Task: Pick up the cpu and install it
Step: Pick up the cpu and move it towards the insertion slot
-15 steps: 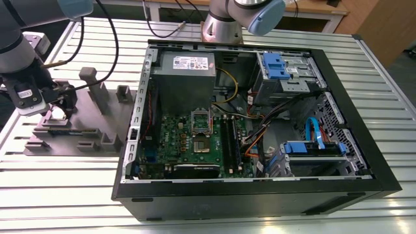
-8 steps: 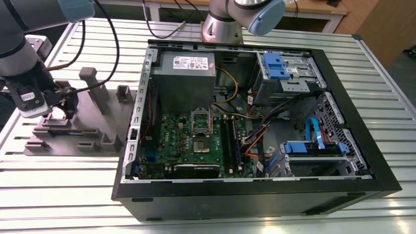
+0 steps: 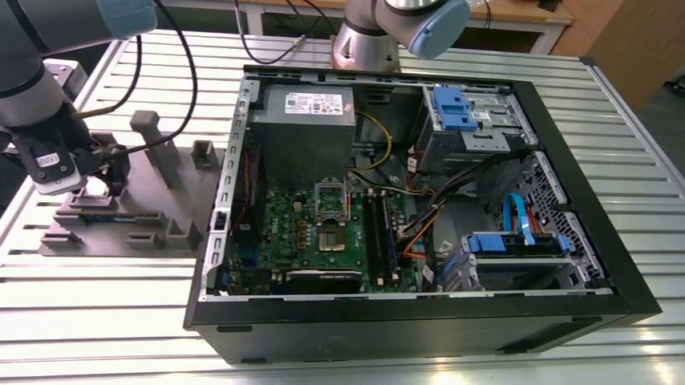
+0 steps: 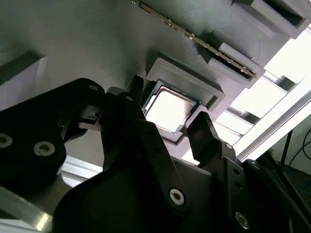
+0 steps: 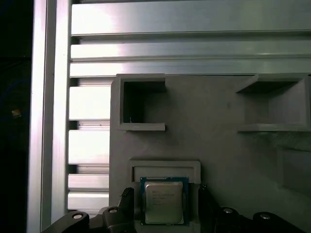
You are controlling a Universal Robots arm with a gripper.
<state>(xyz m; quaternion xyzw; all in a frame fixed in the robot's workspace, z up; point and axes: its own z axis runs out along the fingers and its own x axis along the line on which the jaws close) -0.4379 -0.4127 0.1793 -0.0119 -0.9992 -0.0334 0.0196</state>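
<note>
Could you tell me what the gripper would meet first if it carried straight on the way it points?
Most likely the cpu, lying in its recess in the grey holder. The open gripper points at it, straddling it, so the recess rim might come first; depth is unclear.

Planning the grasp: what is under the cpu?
The cpu lies in a raised grey pocket on the grey fixture. The pocket floor beneath it is covered by the chip itself.

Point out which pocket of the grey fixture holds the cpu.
The framed pocket between the fingers holds the cpu; the two other pockets look empty.
</note>
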